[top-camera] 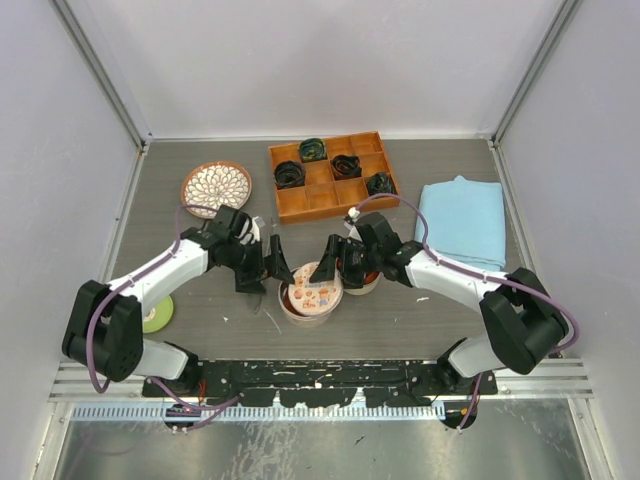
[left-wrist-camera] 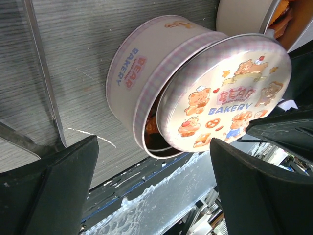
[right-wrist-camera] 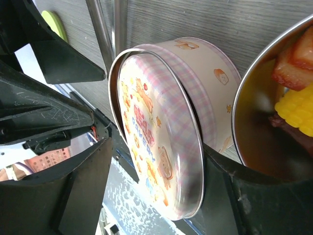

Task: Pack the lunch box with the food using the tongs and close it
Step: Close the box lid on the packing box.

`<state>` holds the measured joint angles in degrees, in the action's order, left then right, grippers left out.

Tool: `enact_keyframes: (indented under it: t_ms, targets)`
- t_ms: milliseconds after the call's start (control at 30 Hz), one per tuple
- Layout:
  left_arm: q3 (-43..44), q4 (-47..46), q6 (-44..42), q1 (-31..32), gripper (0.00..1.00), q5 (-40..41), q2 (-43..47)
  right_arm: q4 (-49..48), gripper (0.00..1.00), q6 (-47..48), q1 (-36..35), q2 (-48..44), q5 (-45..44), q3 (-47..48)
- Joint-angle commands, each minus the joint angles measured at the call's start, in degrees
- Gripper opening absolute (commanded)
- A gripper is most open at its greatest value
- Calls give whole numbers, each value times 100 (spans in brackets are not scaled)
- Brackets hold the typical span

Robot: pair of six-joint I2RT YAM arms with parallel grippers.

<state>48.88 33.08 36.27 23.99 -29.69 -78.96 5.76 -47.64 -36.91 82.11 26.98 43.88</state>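
Observation:
The lunch box [top-camera: 311, 290] is a round pink bear-print tin [left-wrist-camera: 137, 63]. Its lid [left-wrist-camera: 225, 93] lies tilted over the opening, leaving a gap on one side where orange food [left-wrist-camera: 151, 128] shows inside. My right gripper [right-wrist-camera: 156, 147] straddles the lid [right-wrist-camera: 156, 127], one finger against its rim and the other standing off it. More food, yellow [right-wrist-camera: 296, 110] and red [right-wrist-camera: 298, 51] chunks, sits in a metal bowl [right-wrist-camera: 244, 98] beside the tin. My left gripper [left-wrist-camera: 152, 147] hangs wide open just left of the tin, holding nothing. The tongs [left-wrist-camera: 44, 78] lie on the table by it.
A wooden compartment tray [top-camera: 330, 205] with dark coiled lumps stands at the back. A patterned plate [top-camera: 215, 187] is at the back left, a folded blue cloth [top-camera: 462, 222] on the right, and a green disc [top-camera: 157, 316] by the left arm's base.

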Motion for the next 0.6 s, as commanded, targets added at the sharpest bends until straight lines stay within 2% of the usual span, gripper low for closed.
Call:
enact_keyframes:
  t_ms: [0, 433, 567]
  targets:
    - [305, 15, -153, 85, 97, -7, -115, 804, 72, 475, 2, -222, -423, 367]
    - [445, 4, -159, 194, 96, -63, -260, 1610, 74, 746, -9, -384, -706, 776]
    - [472, -42, -143, 207, 96, -116, -290, 1988, 75, 850, -8, -423, -1083, 946]
